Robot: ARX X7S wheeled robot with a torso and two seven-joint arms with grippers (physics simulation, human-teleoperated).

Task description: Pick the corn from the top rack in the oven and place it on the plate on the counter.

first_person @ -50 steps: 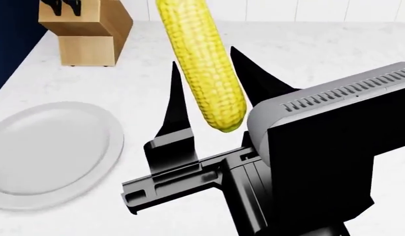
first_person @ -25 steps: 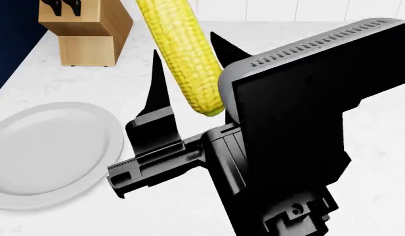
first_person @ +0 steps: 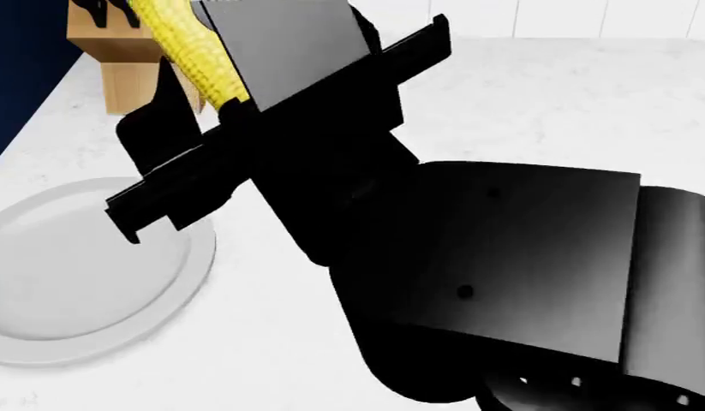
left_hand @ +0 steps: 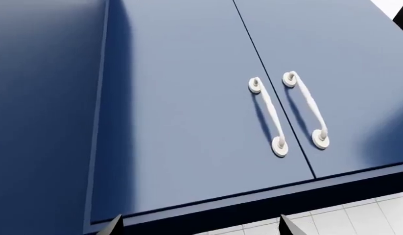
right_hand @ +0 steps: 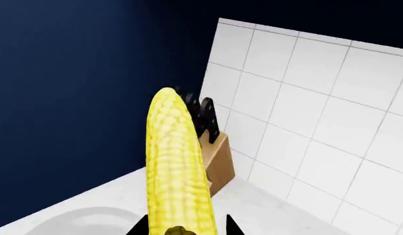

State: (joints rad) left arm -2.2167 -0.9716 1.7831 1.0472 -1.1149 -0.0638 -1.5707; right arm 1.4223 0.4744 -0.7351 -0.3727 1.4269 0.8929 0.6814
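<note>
Up above the counter (first_person: 535, 94), the right gripper (first_person: 221, 111) has the corn (first_person: 192, 47) clamped between its two black fingers, and from the head view most of that grip is buried behind the arm's own black bulk, which fills the middle and lower right of the picture. Only a short yellow stretch of the cob shows there, running up and to the left until the top edge cuts it off. Over on the right wrist view the corn (right_hand: 177, 171) is far plainer: its long axis runs straight away from the camera, the tapered far tip aimed toward the wooden knife block (right_hand: 218, 164), the near end cut off at the frame edge between the two finger tips. So the cob is held aloft, clear of the worktop, with the white plate (first_person: 67, 274) lying below and to the left of it on the counter, part of its rim hidden by the gripper bar and part cropped by the frame. Knife block (first_person: 129, 77) again at the back, half covered by cob and gripper. Left gripper (left_hand: 198, 227): just two dark finger tips poking in, spread well apart, nothing between them, facing navy cabinet doors (left_hand: 188, 122) with pale handles (left_hand: 268, 117). No readable writing anywhere.
</note>
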